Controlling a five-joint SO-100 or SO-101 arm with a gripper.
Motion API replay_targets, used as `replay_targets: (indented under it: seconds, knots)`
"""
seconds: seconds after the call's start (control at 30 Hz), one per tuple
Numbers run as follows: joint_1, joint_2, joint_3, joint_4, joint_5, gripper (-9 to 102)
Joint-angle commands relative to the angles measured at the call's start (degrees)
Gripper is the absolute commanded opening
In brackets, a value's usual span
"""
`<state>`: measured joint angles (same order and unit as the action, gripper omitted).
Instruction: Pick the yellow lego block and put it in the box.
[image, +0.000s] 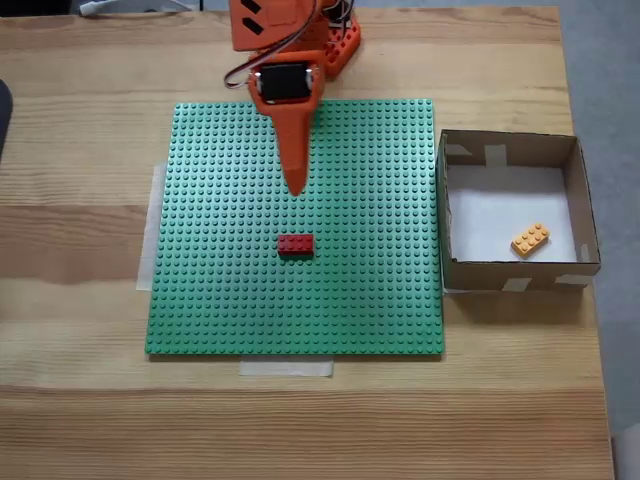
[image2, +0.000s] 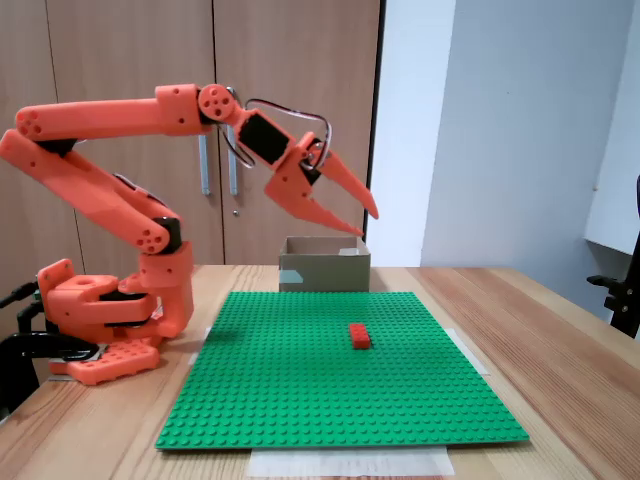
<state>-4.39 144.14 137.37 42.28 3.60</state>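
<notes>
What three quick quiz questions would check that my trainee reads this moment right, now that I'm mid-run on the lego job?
1. True or false: the yellow lego block lies on the green baseplate.
2. Which brick sits nearest the gripper? A) the red brick B) the yellow lego block C) neither, both are in the box
3. Fill in: in the side fixed view the gripper hangs above the baseplate, slightly ____ and holding nothing.

Key
1. False: it rests on the box's white floor, toward the near right corner in the top fixed view.
2. A: it stands on the baseplate just ahead of the gripper tip.
3. open
</notes>
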Motion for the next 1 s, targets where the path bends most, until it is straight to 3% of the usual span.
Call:
replay_targets:
  seconds: [0.0,0.3,0.6,0.97]
  knots:
    - [1.1,3.6,1.6,-1.3,-0.1,11]
    - [2.1,11.2,10.8,-3.0,-0.7,8]
    - [3.4,19.6,17.7,-0.9,-0.8,-1]
    - [5.4,26.6,25.2,0.2,-1.8,-1]
